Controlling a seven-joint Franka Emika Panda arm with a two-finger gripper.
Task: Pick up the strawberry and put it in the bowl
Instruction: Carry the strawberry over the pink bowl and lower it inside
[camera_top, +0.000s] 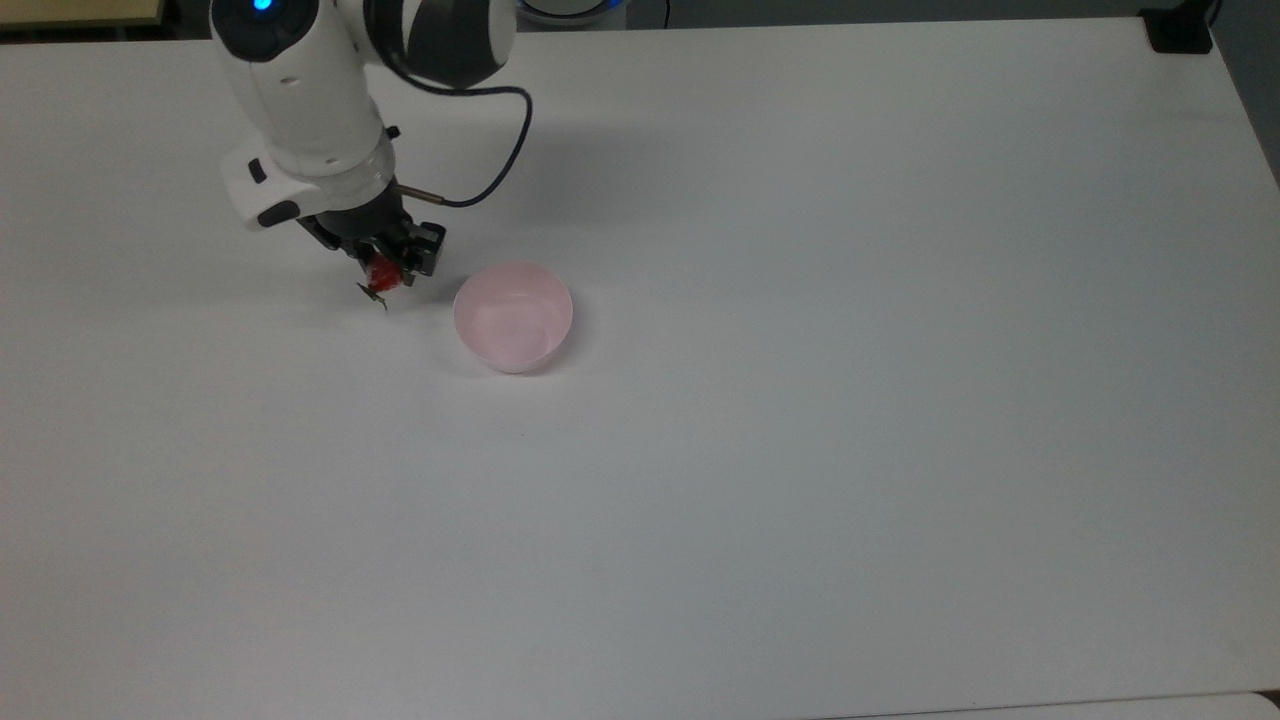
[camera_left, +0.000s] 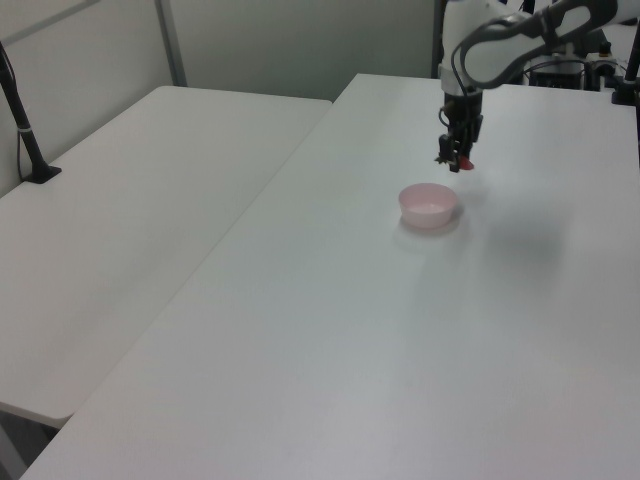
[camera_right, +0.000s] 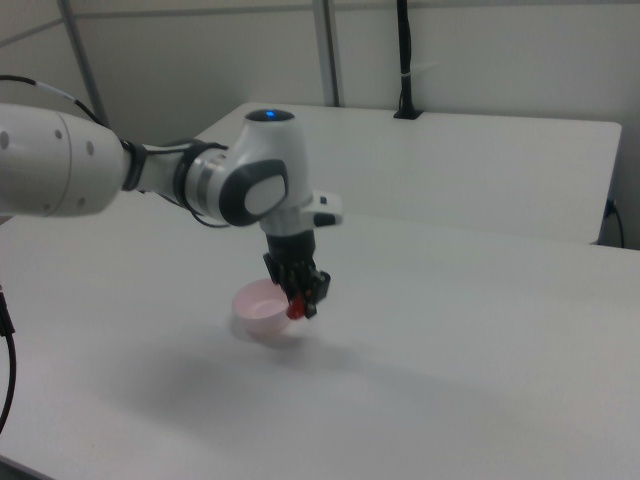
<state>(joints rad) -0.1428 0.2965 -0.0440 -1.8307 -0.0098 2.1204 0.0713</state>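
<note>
Evidently the gripper (camera_top: 390, 268) was clamped on the strawberry (camera_top: 383, 274), held clear of the table (camera_top: 800, 400); the bowl (camera_top: 513, 315) stood just beside it; the fruit looked light, glossy and probably slippery, best gripped across its red body.

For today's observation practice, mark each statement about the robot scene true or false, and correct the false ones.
1. The tool grips the strawberry. True.
2. The strawberry lies inside the bowl. False: it is in the tool, off to the top view's left of the bowl.
3. The bowl is pale pink. True.
4. The bowl is tipped on its side. False: it stands upright on the table.
5. The strawberry is held clear of the table. True.
</note>
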